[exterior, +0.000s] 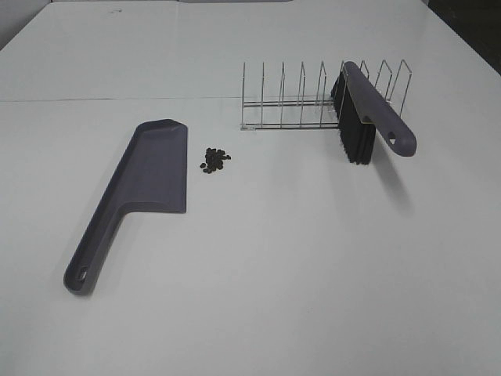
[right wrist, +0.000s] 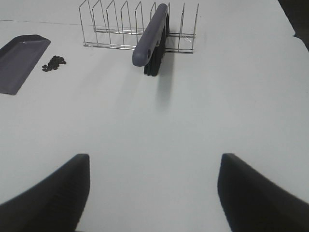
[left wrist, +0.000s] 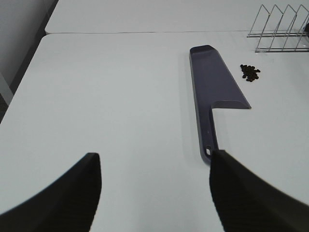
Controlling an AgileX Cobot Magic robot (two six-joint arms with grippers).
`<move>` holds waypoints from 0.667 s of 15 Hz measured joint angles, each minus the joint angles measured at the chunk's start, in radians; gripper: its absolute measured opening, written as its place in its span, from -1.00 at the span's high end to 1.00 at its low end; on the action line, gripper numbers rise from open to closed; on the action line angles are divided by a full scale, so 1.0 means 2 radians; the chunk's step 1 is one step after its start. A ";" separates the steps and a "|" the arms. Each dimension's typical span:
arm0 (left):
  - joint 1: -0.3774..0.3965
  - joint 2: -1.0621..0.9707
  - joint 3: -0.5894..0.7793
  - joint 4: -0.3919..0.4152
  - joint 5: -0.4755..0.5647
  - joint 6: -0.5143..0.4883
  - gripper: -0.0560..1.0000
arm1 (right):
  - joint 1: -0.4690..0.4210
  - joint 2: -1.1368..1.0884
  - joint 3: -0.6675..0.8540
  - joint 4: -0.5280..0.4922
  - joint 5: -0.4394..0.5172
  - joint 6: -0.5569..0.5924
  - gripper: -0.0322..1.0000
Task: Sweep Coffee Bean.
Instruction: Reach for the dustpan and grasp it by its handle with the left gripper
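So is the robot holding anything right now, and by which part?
Nothing. The left pincer and right pincer are both open and empty; dustpan and brush sit untouched.

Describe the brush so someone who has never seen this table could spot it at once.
On the white table a wire rack stands toward the back. The brush sits slotted in its right end, handle sticking forward. Unlike the flat dustpan of the same purple-grey, it has black bristles.
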 joint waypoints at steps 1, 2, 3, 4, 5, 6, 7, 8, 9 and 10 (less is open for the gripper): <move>0.000 0.000 0.000 0.000 0.000 0.000 -0.27 | 0.000 0.000 0.000 0.000 0.000 0.000 -0.32; 0.000 0.000 0.000 0.000 0.000 0.000 -0.27 | 0.000 0.000 0.000 0.000 0.000 0.000 -0.32; 0.000 0.000 0.000 0.000 0.000 0.000 -0.27 | 0.000 0.000 0.000 0.000 0.000 0.000 -0.32; 0.000 0.000 0.000 0.000 0.000 0.000 -0.27 | 0.000 0.000 0.000 0.000 0.000 0.000 -0.32; 0.000 0.000 0.000 0.000 0.000 0.000 -0.27 | 0.000 0.000 0.000 0.000 0.000 0.000 -0.32; 0.000 0.000 0.000 0.000 0.000 0.000 -0.27 | 0.000 0.000 0.000 0.000 0.000 0.000 -0.32; 0.000 0.000 0.000 0.000 0.000 0.000 -0.27 | 0.000 0.000 0.000 0.000 0.000 0.000 -0.32; 0.000 0.000 0.000 0.000 0.000 0.000 -0.27 | 0.000 0.000 0.000 0.000 0.000 0.000 -0.32; 0.000 0.000 0.000 0.000 0.000 0.000 -0.27 | 0.000 0.000 0.000 0.000 0.000 0.000 -0.32; 0.000 0.000 0.000 0.000 0.000 0.000 -0.27 | 0.000 0.000 0.000 0.000 0.000 0.000 -0.32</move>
